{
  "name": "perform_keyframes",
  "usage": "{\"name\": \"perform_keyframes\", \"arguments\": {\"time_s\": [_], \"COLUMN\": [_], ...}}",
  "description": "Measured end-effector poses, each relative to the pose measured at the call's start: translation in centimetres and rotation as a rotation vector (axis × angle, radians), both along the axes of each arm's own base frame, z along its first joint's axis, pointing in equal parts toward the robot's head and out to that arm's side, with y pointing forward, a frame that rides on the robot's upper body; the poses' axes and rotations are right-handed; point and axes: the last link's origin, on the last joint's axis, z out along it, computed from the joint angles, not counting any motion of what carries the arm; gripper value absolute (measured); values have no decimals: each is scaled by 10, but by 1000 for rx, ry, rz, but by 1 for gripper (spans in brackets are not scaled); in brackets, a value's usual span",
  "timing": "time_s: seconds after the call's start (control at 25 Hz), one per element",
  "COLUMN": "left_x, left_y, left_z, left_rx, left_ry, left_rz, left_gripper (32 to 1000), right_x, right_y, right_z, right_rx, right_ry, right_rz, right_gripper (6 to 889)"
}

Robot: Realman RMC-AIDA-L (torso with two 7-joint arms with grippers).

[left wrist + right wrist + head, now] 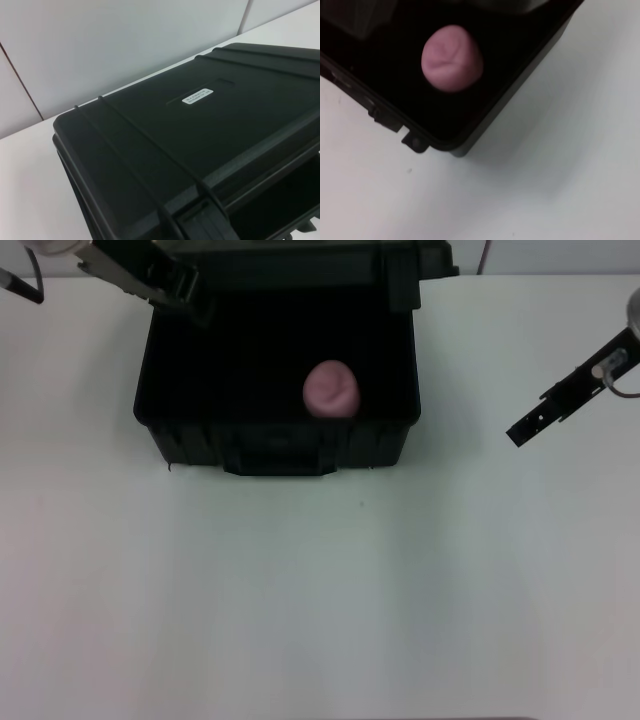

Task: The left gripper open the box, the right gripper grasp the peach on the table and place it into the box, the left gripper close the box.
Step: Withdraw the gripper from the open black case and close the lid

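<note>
The white counter [320, 600] carries the black box [280, 445], lid raised toward the rear, handle side facing the robot. The left claw [185, 290] reaches in slantwise at the box's rear left corner by the lid; its opening cannot be told. The right claw [530, 425] hangs over bare counter right of the box, angled down-left, holding nothing; its opening cannot be told either. The peach [331, 389] lies inside the box, right of centre.

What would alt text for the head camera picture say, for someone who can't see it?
A pink peach lies inside an open black box on a white table. The left gripper is at the box's far left corner by the raised lid; the right gripper hangs over the table to the box's right, holding nothing.
</note>
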Motion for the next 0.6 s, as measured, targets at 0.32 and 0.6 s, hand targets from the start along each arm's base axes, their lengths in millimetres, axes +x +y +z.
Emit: {"name": "perform_keyframes", "arguments": {"time_s": [0.32, 0.6], "left_x": [1, 0], "left_y": [0, 0], "left_z": [0, 0], "left_rx": [0, -3], "left_ry": [1, 2], "left_rz": [-5, 1], "left_gripper": [404, 405], "right_x": [0, 0], "right_y": [-1, 0], "right_z": [0, 0], "right_rx": [-2, 3], "right_ry": [1, 4], "right_rz": [-5, -4], "right_gripper": [855, 855]}}
